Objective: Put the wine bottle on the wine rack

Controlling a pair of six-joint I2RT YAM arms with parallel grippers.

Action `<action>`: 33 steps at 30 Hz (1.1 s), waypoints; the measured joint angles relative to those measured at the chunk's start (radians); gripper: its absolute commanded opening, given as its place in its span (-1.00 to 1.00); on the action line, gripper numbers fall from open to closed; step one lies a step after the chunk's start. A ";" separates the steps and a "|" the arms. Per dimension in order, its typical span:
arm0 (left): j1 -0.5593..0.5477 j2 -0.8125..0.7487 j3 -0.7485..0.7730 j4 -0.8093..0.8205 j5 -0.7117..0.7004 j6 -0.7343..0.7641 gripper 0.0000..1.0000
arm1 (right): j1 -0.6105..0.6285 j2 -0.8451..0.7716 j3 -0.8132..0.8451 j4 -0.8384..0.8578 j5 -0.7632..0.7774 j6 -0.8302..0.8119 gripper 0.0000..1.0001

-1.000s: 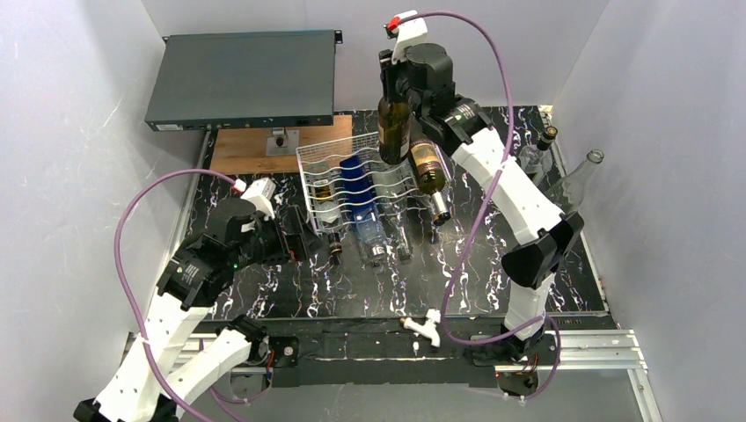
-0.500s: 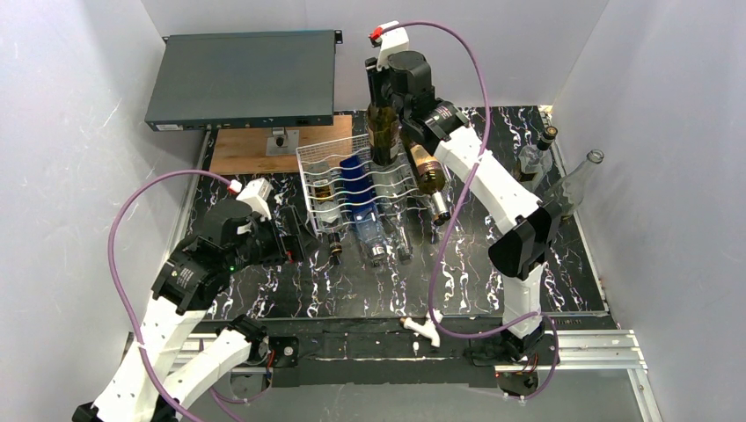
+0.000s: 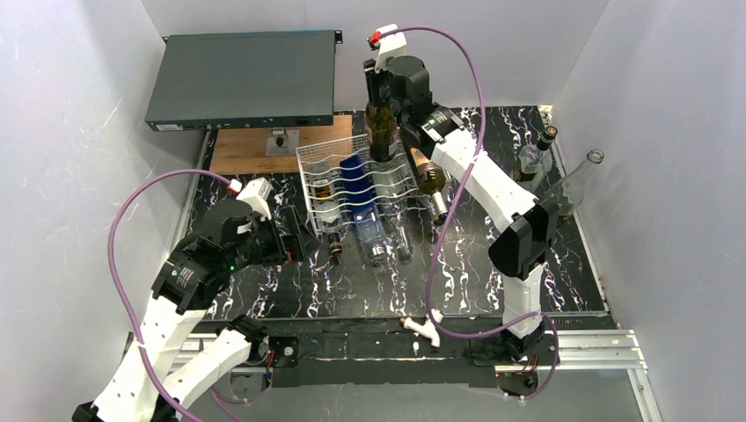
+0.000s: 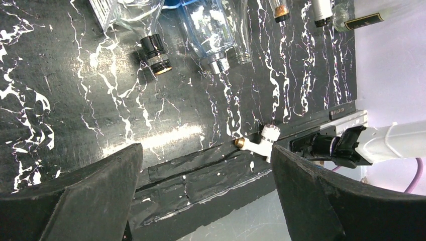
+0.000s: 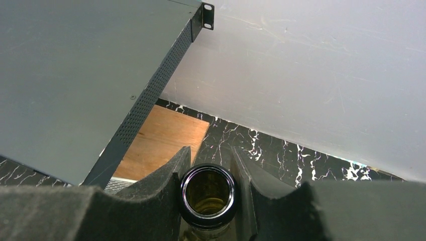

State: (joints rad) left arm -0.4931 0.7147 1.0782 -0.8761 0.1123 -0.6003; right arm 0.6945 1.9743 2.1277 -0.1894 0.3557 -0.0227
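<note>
Dark glass wine bottle (image 3: 381, 132) upright, neck pinched by the right gripper (image 3: 376, 86), hanging over the back of the white wine rack (image 3: 310, 180), left gripper (image 4: 203, 165) wide open over the black table (image 3: 352, 292).

Here's the left gripper (image 4: 205, 168), jaws spread wide, with the black white-veined bench (image 4: 75, 100) showing between them. Up top, necks point toward us: a dark-mouthed clear bottle (image 4: 154, 50) and a silver-capped clear bottle (image 4: 217, 63). A corner of the white wire rack (image 4: 103, 9) shows top left. A small white brass-tipped tap (image 4: 261, 143) lies at the bench edge.
</note>
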 measured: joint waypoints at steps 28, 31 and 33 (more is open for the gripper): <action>0.000 0.058 -0.004 0.040 0.017 0.006 0.97 | 0.073 -0.582 -0.836 0.045 0.052 0.191 -0.97; 0.000 0.059 -0.004 0.041 0.019 0.005 0.97 | 0.082 -0.615 -0.898 0.030 0.058 0.217 -0.97; 0.000 0.058 -0.004 0.042 0.019 0.005 0.97 | 0.088 -0.635 -0.939 0.027 0.061 0.235 -0.97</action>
State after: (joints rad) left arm -0.4931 0.7731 1.0744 -0.8337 0.1314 -0.5949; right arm 0.7822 1.3396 1.1889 -0.1627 0.4164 0.2127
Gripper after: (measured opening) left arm 0.983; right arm 0.393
